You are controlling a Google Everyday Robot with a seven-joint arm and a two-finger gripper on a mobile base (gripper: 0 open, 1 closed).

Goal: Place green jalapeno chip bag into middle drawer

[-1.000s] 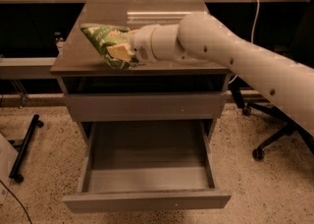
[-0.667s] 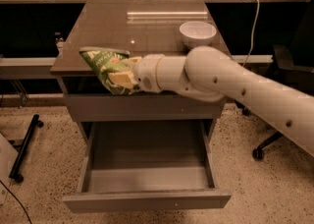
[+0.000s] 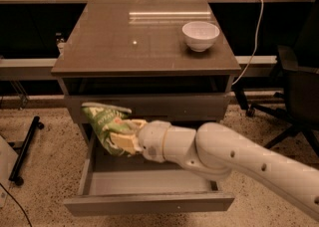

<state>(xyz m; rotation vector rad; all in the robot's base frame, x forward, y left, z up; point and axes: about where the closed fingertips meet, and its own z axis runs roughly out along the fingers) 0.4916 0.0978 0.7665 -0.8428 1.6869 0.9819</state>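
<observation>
My gripper (image 3: 124,136) is shut on the green jalapeno chip bag (image 3: 103,121), a crinkly light-green bag with white print. It holds the bag at the left side of the cabinet, in front of the upper drawer front and just above the left end of the open middle drawer (image 3: 149,203). The drawer is pulled out, with a grey inner floor (image 3: 149,181) and a flat front bearing a tiny pale dot. My white arm (image 3: 234,161) reaches in from the lower right and hides part of the drawer's floor.
A white bowl (image 3: 200,35) stands at the right side of the brown cabinet top (image 3: 134,42). A plain drawer front (image 3: 174,105) sits above the open drawer. A black office chair (image 3: 294,96) stands to the right, a black stand (image 3: 25,146) on the floor to the left.
My gripper has come down with the bag from the level of the cabinet top's front left to in front of the upper drawer, above the open drawer. The bowl now shows fully.
</observation>
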